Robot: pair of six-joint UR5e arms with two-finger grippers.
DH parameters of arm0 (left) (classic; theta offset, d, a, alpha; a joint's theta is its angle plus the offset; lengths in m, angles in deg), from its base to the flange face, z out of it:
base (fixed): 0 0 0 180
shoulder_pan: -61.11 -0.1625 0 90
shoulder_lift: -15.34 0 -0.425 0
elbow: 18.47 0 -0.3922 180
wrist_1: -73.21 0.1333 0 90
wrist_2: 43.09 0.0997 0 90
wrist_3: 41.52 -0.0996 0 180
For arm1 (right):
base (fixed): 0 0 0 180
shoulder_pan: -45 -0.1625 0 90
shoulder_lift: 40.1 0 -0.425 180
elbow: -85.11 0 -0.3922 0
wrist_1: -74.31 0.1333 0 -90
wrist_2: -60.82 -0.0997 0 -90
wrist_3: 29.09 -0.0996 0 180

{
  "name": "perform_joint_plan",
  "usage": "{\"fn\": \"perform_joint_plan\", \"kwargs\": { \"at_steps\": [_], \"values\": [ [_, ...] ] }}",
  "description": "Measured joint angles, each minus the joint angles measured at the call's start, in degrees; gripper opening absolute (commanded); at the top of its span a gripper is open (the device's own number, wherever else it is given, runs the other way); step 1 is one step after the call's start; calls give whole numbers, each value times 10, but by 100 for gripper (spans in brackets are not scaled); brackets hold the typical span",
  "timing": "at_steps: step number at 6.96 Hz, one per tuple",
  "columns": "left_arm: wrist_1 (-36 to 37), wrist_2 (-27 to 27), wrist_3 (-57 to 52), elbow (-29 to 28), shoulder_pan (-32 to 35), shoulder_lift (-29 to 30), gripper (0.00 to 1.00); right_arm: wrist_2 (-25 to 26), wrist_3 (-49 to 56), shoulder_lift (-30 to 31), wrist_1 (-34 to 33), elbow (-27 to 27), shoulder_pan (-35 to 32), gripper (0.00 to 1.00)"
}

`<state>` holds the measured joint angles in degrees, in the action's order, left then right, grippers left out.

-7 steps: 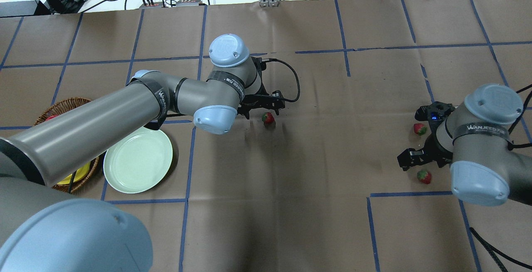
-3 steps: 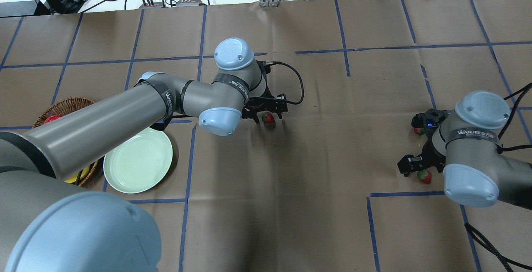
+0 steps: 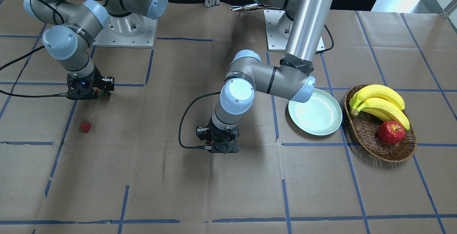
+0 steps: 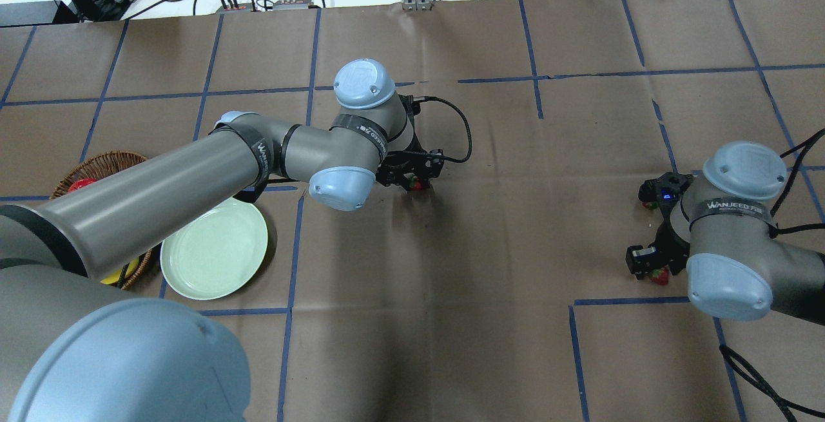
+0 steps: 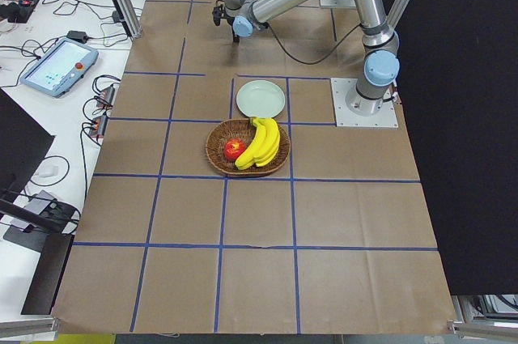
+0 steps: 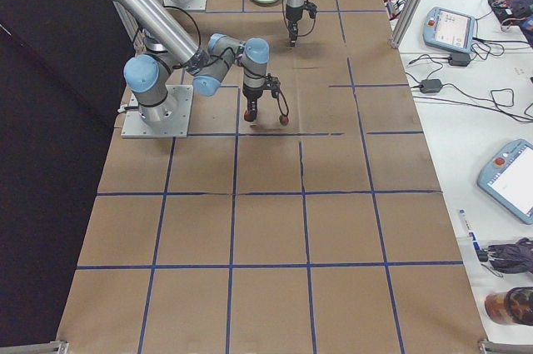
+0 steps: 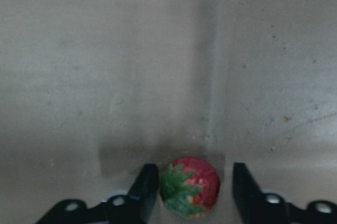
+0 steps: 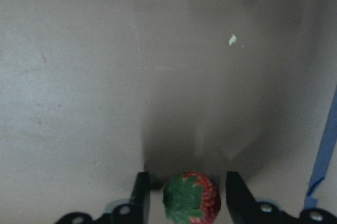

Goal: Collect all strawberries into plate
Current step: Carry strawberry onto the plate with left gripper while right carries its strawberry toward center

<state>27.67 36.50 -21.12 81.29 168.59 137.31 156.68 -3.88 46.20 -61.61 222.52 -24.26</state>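
In the left wrist view a strawberry [image 7: 189, 187] lies on the paper between my left gripper's [image 7: 192, 188] open fingers, close to the left finger [image 7: 145, 187]. From overhead the left gripper [image 4: 416, 181] is low at mid-table, over that berry [image 4: 418, 184]. In the right wrist view my right gripper [image 8: 188, 195] is open astride a second strawberry [image 8: 191, 198], with a gap on each side. Overhead it is at the right [image 4: 652, 268], over this berry [image 4: 659, 275]. A third strawberry [image 3: 85, 127] lies loose beyond it. The mint-green plate [image 4: 214, 256] is empty at the left.
A brown wicker basket [image 3: 380, 146] with bananas [image 3: 380, 101] and a red apple [image 3: 391, 132] stands beside the plate [image 3: 315, 110]. The left arm's long link passes over the basket and the plate's edge. Blue tape lines cross the brown paper.
Both grippers have come down over their strawberries. The left moved onto the middle berry. The right shifted toward the robot onto the nearer berry.
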Motion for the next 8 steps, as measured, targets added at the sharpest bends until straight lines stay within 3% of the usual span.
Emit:
{"fn": "perform_joint_plan", "kwargs": {
  "at_steps": [2,4,6,8],
  "values": [
    [-3,7,-9,1,-6,-21,0,0,-2,0,6,-3,0,18],
    [-47,74,-82,13,-31,-77,0,-4,-15,6,17,-30,-2,18],
    [-120,160,-195,47,-86,-144,0,-15,-46,3,89,-111,-8,18],
    [-127,201,-293,111,-153,-192,0,-27,-89,-18,168,-206,-43,18]
  ]
}}
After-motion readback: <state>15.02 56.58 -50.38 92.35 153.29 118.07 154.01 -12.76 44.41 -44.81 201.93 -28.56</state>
